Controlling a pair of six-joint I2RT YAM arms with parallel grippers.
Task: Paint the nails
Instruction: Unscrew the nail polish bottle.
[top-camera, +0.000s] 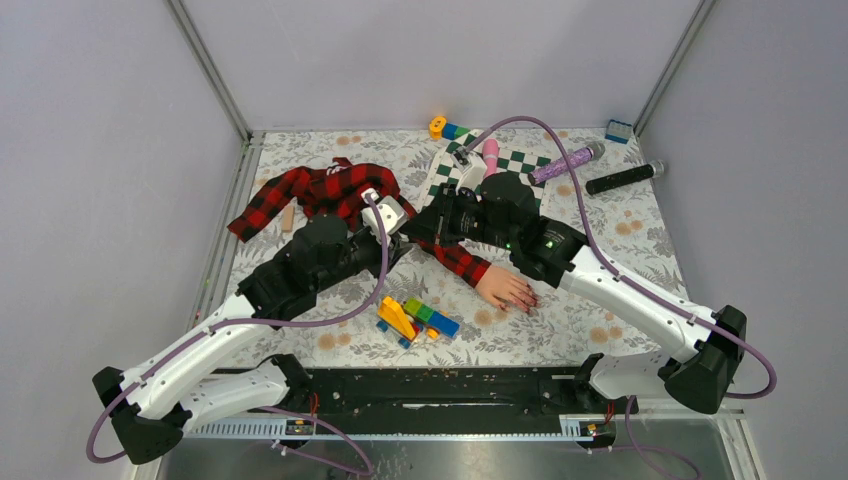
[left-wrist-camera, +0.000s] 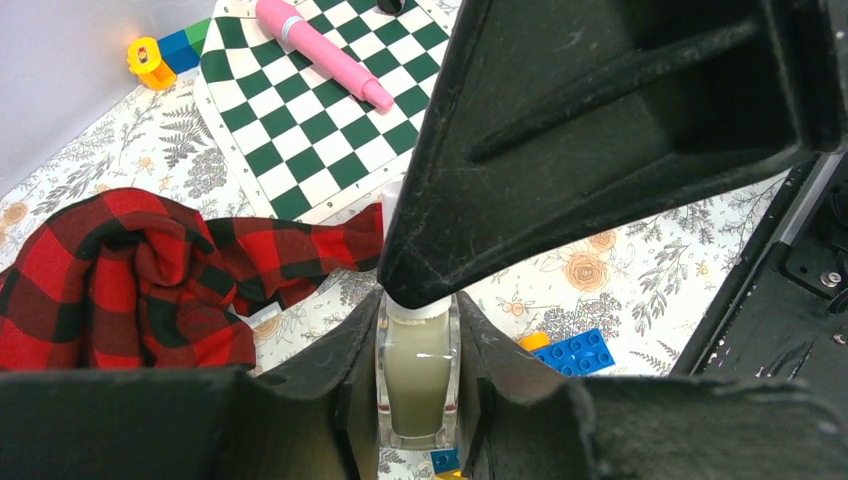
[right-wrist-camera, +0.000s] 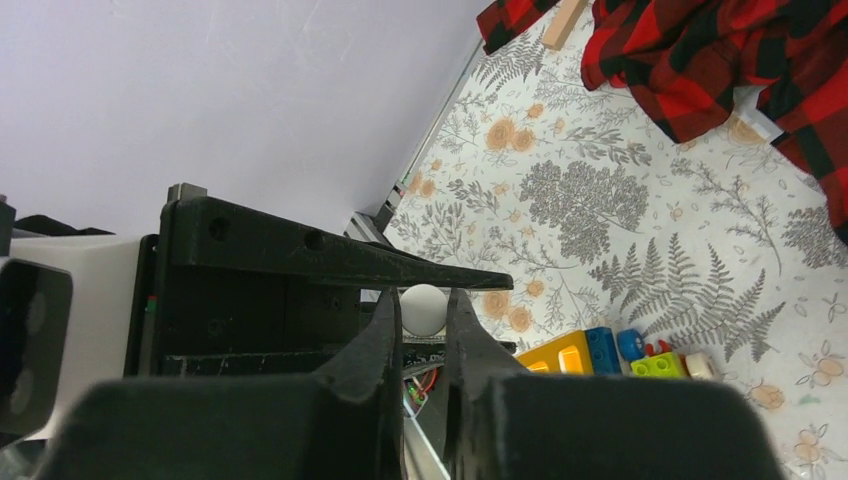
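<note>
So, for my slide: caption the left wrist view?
Left claw holds the bottle; right claw pinches its cap.

Table: covered edge to edge by a white cloth printed with grey ferns and orange flowers. It lies under the left pincer and the right pincer and spreads out on every side of them.
Walls: plain pale lavender-grey. One stands beyond the pincers and one off to either side.
Aluminium frame posts: in the two far corners.
Black rail: along the table edge, nearer than the pincers.
Light: even, diffuse; shadows soft.
</note>
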